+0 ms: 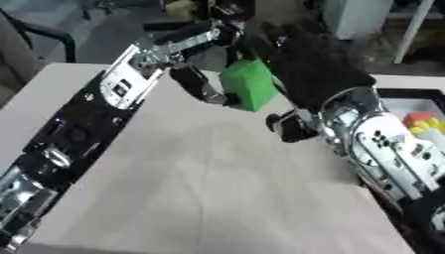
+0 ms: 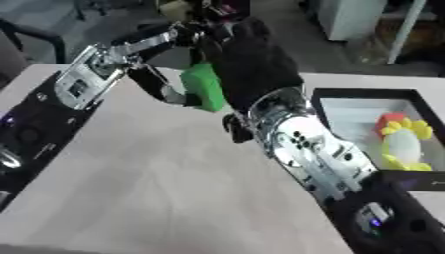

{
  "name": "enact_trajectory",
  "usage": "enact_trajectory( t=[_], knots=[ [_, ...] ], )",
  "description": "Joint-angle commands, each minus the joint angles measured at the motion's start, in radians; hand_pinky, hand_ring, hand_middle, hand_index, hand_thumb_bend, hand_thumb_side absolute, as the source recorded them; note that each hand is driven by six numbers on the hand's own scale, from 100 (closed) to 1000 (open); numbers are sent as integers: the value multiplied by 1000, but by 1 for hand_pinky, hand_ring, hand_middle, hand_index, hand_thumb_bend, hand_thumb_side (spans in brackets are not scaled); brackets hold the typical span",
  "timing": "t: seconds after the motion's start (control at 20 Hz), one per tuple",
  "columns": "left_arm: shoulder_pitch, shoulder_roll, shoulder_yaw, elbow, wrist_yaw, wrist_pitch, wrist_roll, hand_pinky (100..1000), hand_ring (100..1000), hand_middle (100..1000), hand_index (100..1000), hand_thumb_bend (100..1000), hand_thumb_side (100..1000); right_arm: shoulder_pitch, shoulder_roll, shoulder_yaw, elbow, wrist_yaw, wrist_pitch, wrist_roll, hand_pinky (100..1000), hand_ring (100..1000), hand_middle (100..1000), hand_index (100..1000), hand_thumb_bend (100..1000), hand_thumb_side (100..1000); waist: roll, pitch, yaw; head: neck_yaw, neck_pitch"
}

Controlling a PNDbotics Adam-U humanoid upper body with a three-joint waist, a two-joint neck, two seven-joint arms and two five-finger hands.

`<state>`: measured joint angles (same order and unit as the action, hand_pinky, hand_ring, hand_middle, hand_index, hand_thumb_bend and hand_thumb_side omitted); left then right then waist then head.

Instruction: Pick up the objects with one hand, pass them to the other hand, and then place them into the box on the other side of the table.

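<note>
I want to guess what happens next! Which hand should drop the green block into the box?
Probably the right hand. The box sits on the robot's right side of the table, and the right arm comes in just beside it. Both hands meet at the green block now; the left hand is farther from the box.

No readable text, labels or numbers anywhere.

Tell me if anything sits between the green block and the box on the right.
Nothing visible on the table does. The green block hangs between the left hand and right hand; the box already holds a red block and a yellow-and-white toy.
</note>
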<state>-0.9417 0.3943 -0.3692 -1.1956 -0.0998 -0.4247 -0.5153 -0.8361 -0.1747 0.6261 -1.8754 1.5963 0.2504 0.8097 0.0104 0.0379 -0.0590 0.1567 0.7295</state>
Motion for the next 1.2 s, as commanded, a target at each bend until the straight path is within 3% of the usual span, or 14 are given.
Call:
enact_trajectory(
  t=[0.05, 0.85, 1.05, 1.2],
  knots=[
    [-33, -10, -1, -17, 16, 5, -14, 672, 430, 375, 468, 100, 108, -18, 7, 1, 19, 0, 11, -22, 1000, 943, 977, 1000, 522, 217, 1, -9, 1, -1, 4],
    [-47, -42, -2, -40, 47, 27, -50, 674, 429, 374, 468, 100, 113, -9, 30, 28, 167, 24, 87, -67, 1000, 923, 955, 1000, 490, 195, 3, -7, 3, 1, 1],
    [-48, -40, 2, -48, 54, 31, -48, 674, 428, 374, 467, 100, 112, -6, 31, 32, 197, 23, 97, -71, 1000, 918, 946, 999, 462, 142, 3, -8, 2, 3, 1],
    [-48, -39, 4, -53, 59, 34, -48, 675, 428, 373, 467, 100, 113, -4, 32, 33, 217, 28, 104, -76, 1000, 899, 917, 939, 406, 100, 3, -8, 2, 5, 1]
  ],
)
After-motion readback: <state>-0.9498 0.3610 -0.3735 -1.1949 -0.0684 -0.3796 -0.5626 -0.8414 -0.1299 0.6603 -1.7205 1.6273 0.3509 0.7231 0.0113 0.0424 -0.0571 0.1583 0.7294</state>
